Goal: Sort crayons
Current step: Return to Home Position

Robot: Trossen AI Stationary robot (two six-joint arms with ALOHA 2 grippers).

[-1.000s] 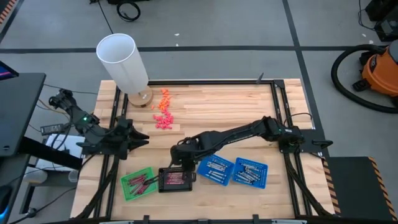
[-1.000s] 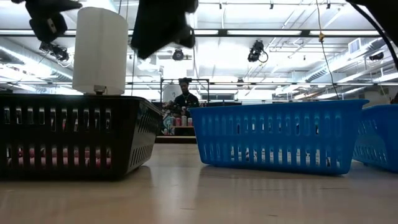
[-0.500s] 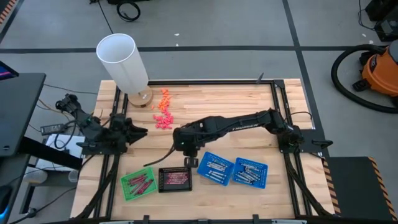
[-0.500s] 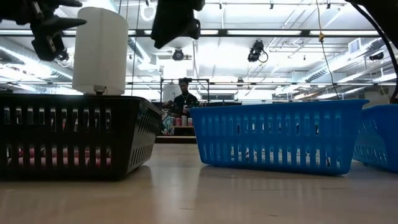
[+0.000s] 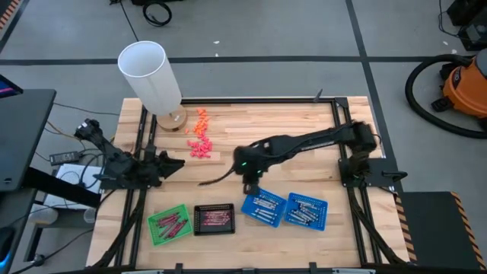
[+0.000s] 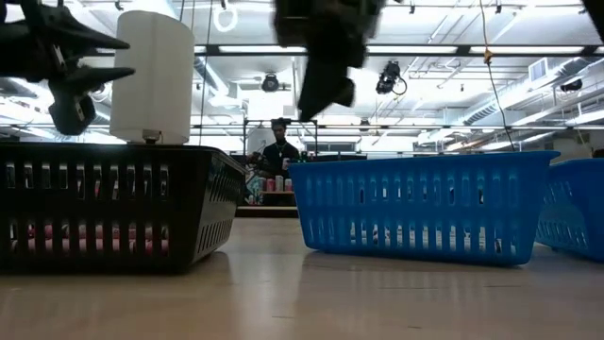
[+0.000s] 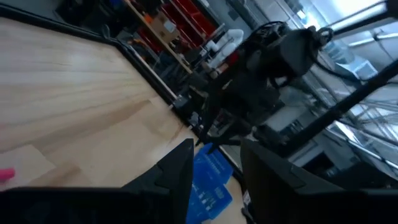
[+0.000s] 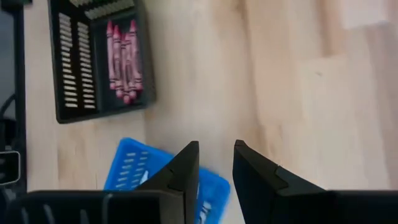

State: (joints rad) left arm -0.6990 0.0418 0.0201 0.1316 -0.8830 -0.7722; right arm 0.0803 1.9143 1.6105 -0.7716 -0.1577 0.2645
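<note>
Hovering right jaws, crayons in black bin, white cylinder beyond

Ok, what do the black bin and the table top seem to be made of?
The black slotted bin is probably moulded plastic, matte: thin walls with even slots. The pale table top looks like smooth-finished wood: grain and plank seams show.

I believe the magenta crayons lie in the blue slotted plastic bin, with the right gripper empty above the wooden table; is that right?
Not quite: the magenta crayons lie in the black slotted plastic bin, as the right wrist view shows, beside the blue bin. The right gripper is indeed empty above the wooden table.
</note>
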